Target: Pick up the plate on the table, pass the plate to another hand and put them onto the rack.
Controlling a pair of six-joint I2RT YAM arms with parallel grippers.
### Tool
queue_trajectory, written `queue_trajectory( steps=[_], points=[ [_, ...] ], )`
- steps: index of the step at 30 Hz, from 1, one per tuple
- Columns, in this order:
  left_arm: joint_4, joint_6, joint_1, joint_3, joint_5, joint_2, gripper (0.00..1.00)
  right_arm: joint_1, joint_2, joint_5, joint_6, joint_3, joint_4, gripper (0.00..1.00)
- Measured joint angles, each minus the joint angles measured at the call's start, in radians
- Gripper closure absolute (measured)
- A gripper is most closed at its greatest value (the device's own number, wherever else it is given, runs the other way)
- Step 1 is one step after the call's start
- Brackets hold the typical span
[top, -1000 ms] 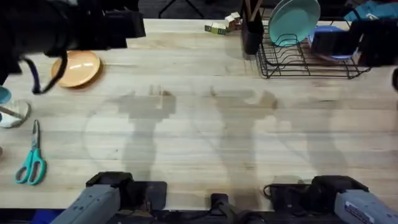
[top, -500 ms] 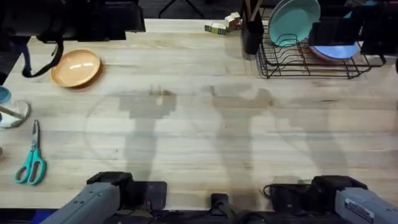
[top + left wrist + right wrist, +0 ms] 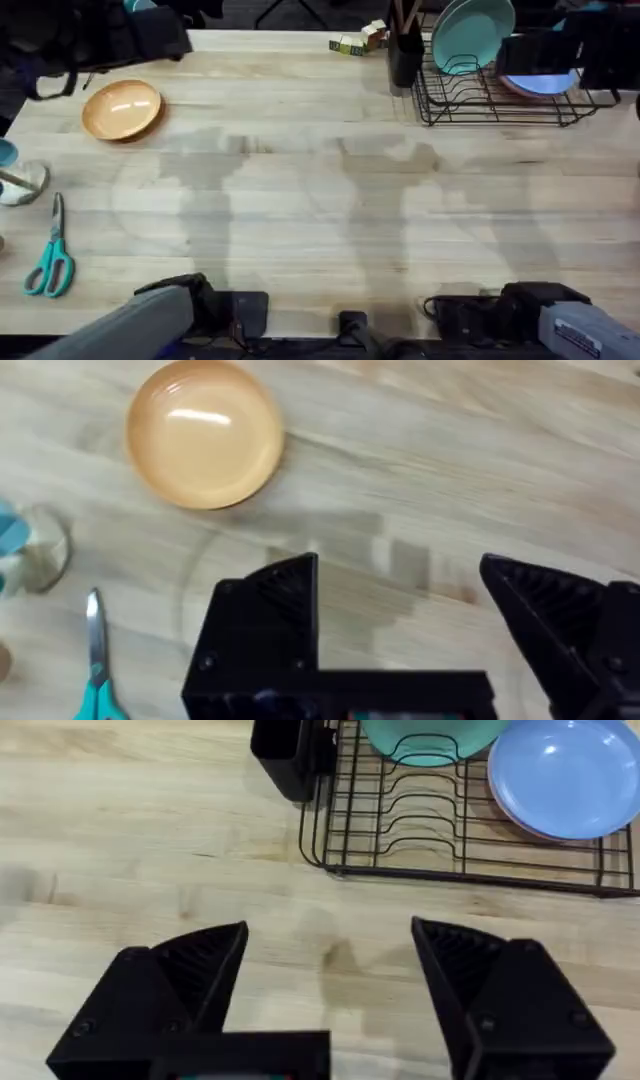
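Pale plank table (image 3: 330, 200) ahead; my left gripper (image 3: 400, 600) spread wide above the orange plate (image 3: 205, 432); right gripper (image 3: 330, 970) open too; glossy rim could slip out.

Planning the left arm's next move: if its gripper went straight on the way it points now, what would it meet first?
Probably bare table. The left gripper is open, and the orange plate lies off to one side of that line, not in it. Depth is unclear.

The plate (image 3: 122, 109) is round, shallow, glossy orange, lying flat and upright on the table (image 3: 320, 220) near its far left corner. The rack (image 3: 500, 100), black wire, stands at the far right, well apart.
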Motion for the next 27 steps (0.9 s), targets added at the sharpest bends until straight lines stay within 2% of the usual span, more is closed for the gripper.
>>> queue_trajectory(
  steps=[8,16,22,27],
  points=[
    [0.029,-0.001,0.184,0.07,0.0,0.136,0.009,0.0,0.0,0.0,0.0,0.0,0.0,0.009],
    [0.12,-0.004,0.351,0.075,0.001,0.238,0.008,0.0,0.0,0.0,0.0,0.0,0.0,0.009],
    [0.197,-0.004,0.428,0.075,0.001,0.289,0.007,0.0,0.0,0.0,0.0,0.0,-0.018,0.009],
    [0.24,-0.004,0.462,0.075,0.006,0.351,0.007,0.0,0.0,0.0,0.0,0.0,-0.026,0.009]
  ],
)
